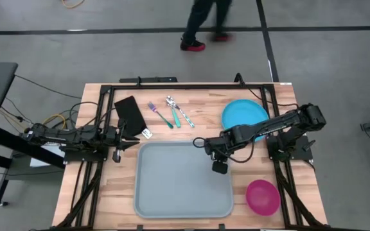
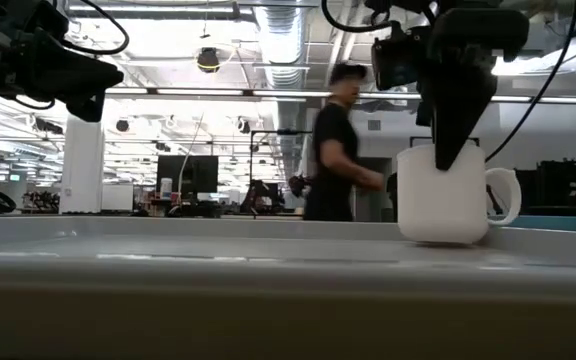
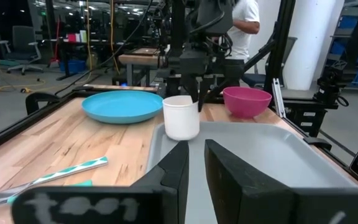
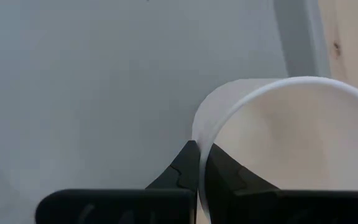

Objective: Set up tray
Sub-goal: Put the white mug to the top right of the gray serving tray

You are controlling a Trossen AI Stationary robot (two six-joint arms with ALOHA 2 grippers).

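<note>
The surface (image 1: pixel 108 186) is a pale wooden top, and the tray (image 1: pixel 172 186) lies on it near the front edge, roughly midway between the left and right edges — it is the biggest thing here and almost bare. My right gripper (image 1: pixel 220 167) is over the tray's right side, toward its far-right corner, pinched tight on the rim of a white mug (image 2: pixel 443 195) that stands upright on the tray floor; one finger is inside the mug, the other outside. So I judge the mug to be the one piece placed, or nearly so, since I have not let go. The blue plate (image 1: pixel 243 114) sits off the tray near the surface's far-right corner, and the pink bowl (image 1: pixel 263 196) off the tray by the front-right corner. The black napkin (image 1: pixel 131 113) lies beyond the tray's far-left corner, and the fork (image 1: pixel 160 115) and two spoons (image 1: pixel 177 111) lie side by side between napkin and plate, toward the far edge — all of these remain to be brought in. My left gripper (image 1: pixel 119 142) waits near the left edge by the tray's far-left corner, its fingers only a narrow gap apart, holding nothing.
</note>
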